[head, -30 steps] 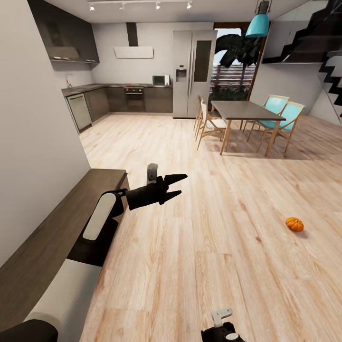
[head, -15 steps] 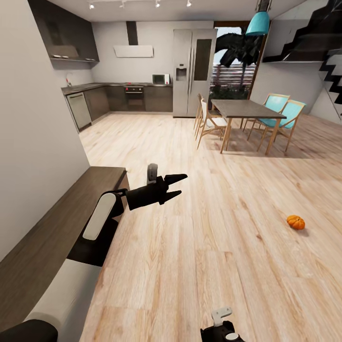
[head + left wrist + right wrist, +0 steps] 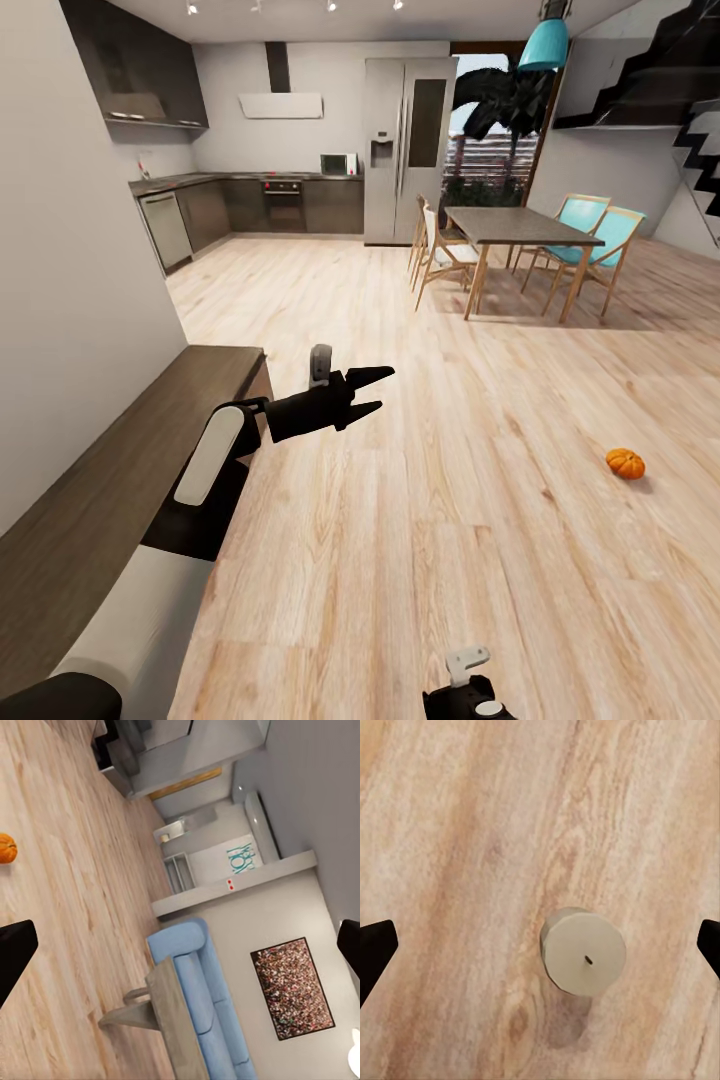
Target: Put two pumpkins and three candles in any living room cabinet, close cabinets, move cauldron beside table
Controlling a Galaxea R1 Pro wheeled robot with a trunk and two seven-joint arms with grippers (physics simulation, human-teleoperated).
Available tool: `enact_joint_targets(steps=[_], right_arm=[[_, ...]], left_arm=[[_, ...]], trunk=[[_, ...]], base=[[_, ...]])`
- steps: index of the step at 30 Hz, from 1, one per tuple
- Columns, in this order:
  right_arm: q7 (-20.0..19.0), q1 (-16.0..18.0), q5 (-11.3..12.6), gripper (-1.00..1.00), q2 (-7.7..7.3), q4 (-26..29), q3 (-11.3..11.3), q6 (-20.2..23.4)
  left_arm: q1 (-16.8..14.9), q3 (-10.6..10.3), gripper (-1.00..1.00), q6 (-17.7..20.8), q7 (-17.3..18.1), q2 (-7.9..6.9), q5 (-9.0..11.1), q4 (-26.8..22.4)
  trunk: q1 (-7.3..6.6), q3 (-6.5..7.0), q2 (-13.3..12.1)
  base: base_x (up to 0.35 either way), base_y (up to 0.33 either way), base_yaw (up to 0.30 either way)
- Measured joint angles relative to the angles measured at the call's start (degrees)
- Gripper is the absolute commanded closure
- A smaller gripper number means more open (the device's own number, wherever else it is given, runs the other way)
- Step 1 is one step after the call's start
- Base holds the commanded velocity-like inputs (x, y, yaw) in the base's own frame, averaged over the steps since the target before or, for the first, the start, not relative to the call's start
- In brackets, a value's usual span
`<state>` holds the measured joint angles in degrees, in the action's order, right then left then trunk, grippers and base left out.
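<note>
An orange pumpkin [image 3: 625, 463] lies on the wood floor at the right, far from both arms; the left wrist view also catches the pumpkin [image 3: 6, 847]. A pale round candle [image 3: 585, 951] with a short wick stands upright on the floor, straight below my right gripper [image 3: 541, 943], which is open with nothing in it. My left gripper [image 3: 374, 389] hangs open and empty in mid-air, just past the end of the dark-brown cabinet [image 3: 150, 440] along the left wall. The cauldron is out of view.
A dining table [image 3: 520, 232] with several chairs stands ahead at the right, and the kitchen counters [image 3: 250, 195] and fridge [image 3: 408, 140] lie beyond. A staircase [image 3: 690, 110] rises at the far right. The left wrist view shows a blue sofa [image 3: 199, 990] beside a low table [image 3: 169, 1020].
The whole head view has shifted a little, so the camera has moved; the pumpkin sits slightly higher and further right in the picture. Both arms hold the same pose.
</note>
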<state>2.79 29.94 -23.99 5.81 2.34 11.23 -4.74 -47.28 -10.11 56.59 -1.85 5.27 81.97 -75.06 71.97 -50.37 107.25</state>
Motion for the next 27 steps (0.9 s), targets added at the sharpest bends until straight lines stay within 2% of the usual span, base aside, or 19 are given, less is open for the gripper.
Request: enact_joint_targets(steps=[8,17,27], right_arm=[[0.2,0.0,0.2,-1.00,0.02,0.0,0.1,0.1],[0.2,0.0,0.2,-1.00,0.04,0.0,0.1,0.1],[0.2,0.0,0.1,-1.00,0.08,0.0,0.0,0.1]], left_arm=[[0.0,0.0,-1.00,0.0,0.0,0.00,0.0,0.0],[0.0,0.0,-1.00,0.0,0.0,0.00,0.0,0.0],[0.0,0.0,-1.00,0.0,0.0,0.00,0.0,0.0]], trunk=[[1.76,-1.44,3.2],[3.73,-2.64,6.8],[5.93,-4.32,10.8]], base=[[0.000,0.000,-0.004],[0.000,0.000,-0.151],[0.000,0.000,-0.025]])
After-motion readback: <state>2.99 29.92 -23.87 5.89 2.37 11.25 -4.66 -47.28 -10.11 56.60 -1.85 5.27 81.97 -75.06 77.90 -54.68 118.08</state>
